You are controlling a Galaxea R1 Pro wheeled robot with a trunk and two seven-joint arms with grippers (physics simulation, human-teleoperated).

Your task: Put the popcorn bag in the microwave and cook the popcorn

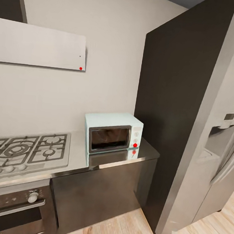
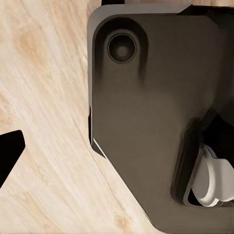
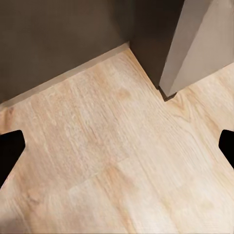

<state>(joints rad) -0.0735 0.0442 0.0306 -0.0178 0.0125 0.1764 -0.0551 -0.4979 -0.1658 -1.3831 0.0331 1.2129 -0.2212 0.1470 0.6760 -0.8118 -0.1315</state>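
Observation:
The pale blue microwave [image 1: 112, 132] stands at the right end of the grey countertop [image 1: 147, 153], against the wall, with its dark glass door shut. The popcorn bag and the popcorn are out of view. My right gripper [image 3: 117, 151] hangs open over the wooden floor [image 3: 112, 161], a black fingertip at each side and nothing between them. One black fingertip [image 2: 9, 153] of my left gripper [image 2: 117, 156] stands wide to the side, the gripper open above the floor and the robot's dark base [image 2: 151, 122].
A grey gas hob [image 1: 24, 149] lies left of the microwave, above a black-and-steel built-in oven [image 1: 11, 207]. A tall dark panel [image 1: 172, 101] and a grey fridge [image 1: 214, 151] rise on the right. Dark cabinets [image 1: 95, 193] front the counter; a hood [image 1: 38, 45] hangs above.

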